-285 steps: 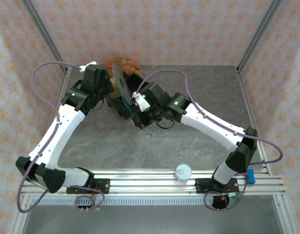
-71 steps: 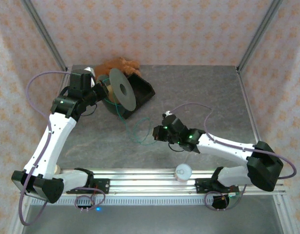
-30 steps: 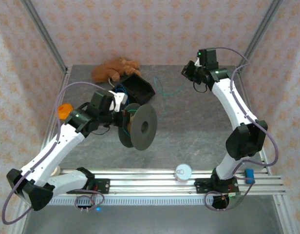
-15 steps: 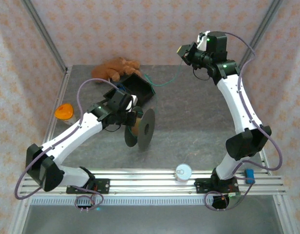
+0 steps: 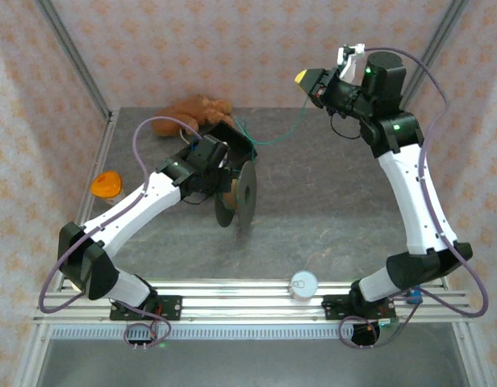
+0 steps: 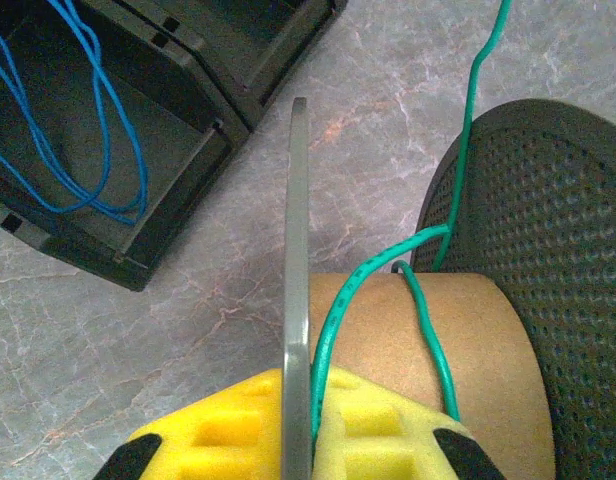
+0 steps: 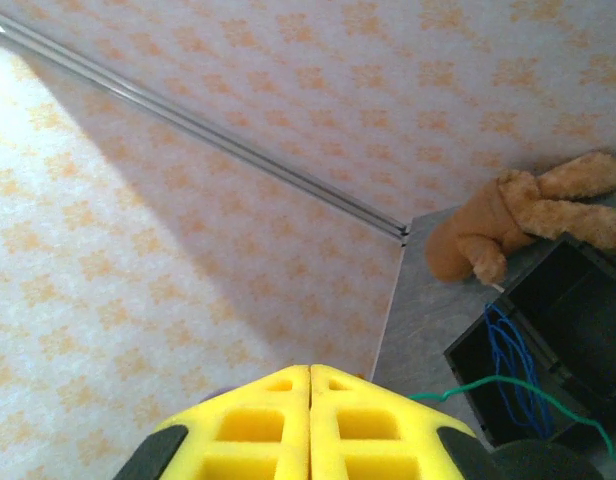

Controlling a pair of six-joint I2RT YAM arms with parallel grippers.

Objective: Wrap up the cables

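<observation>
The left tool (image 6: 298,435) is clamped on the flange of the grey spool (image 6: 478,350); the right tool (image 7: 310,405), pads together, pinches the green cable (image 6: 331,325) held high. Only a turn or so circles the core, so winding looks barely begun, with the blue cable (image 7: 503,350) waiting in the black bin (image 6: 178,195).

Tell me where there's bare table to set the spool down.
Bare table runs from the spool to the right edge, and between the spool and the near rail. Far left is crowded: black bin, plush toy, slack green cable.
</observation>
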